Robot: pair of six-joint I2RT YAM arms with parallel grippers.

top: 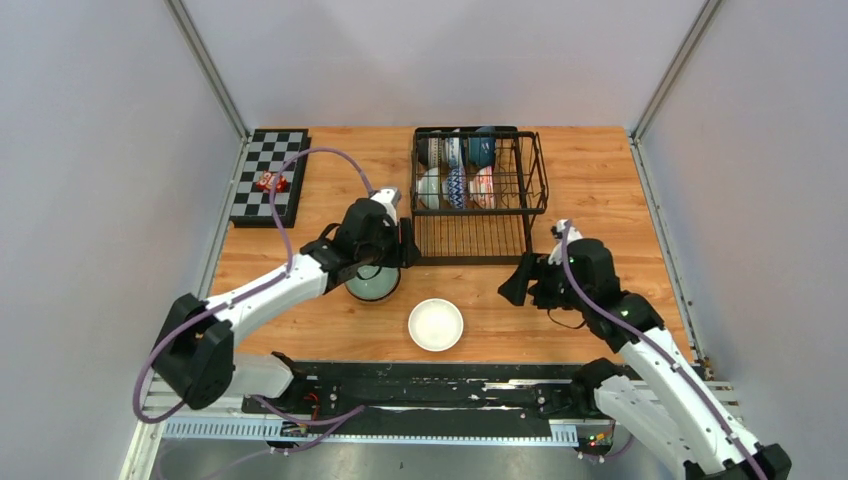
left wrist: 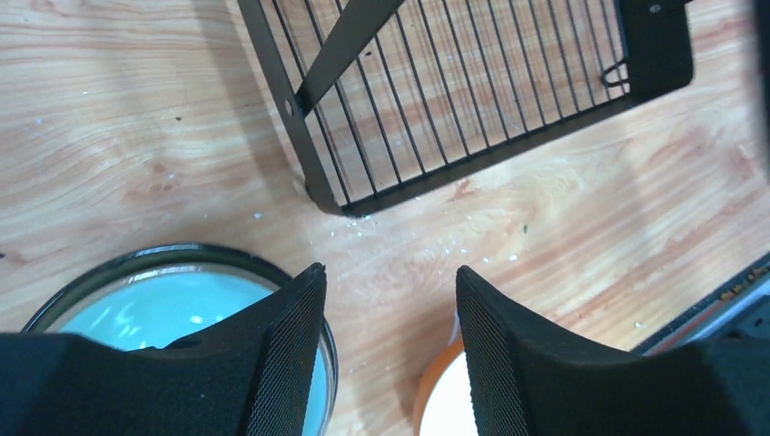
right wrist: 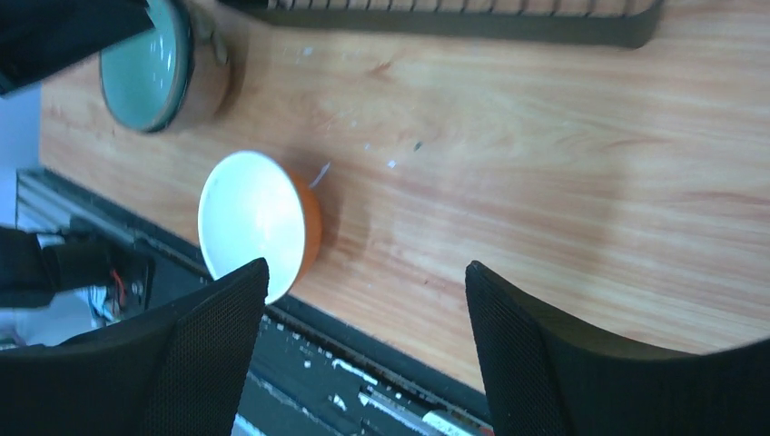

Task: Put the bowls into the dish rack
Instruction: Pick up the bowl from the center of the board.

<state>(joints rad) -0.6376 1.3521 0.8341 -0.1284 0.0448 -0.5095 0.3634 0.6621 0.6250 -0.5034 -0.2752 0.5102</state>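
Plainly the loading is partway through: several bowls (top: 455, 185) stand on edge in the far half of the rack (top: 470, 258), which sits at the middle of the worktop's (top: 600, 180) far edge, while two are not yet loaded. The green bowl (top: 375, 290) lies just off the rack's near-left corner, and the orange bowl (top: 436, 324) (white inside) lies close to the near edge, a little to its right.

The left gripper (left wrist: 389, 272) hangs over the green bowl, released, with bare wood showing between its fingers; the bowl's rim sits under one finger rather than between the two. I judge this to be the reach for the green bowl. The next move calls for shifting until the rim lies between the fingers, then lowering and closing on it.

The right gripper (right wrist: 368, 265) hovers off the rack's near-right corner, spread wide and empty, well apart from the orange bowl.
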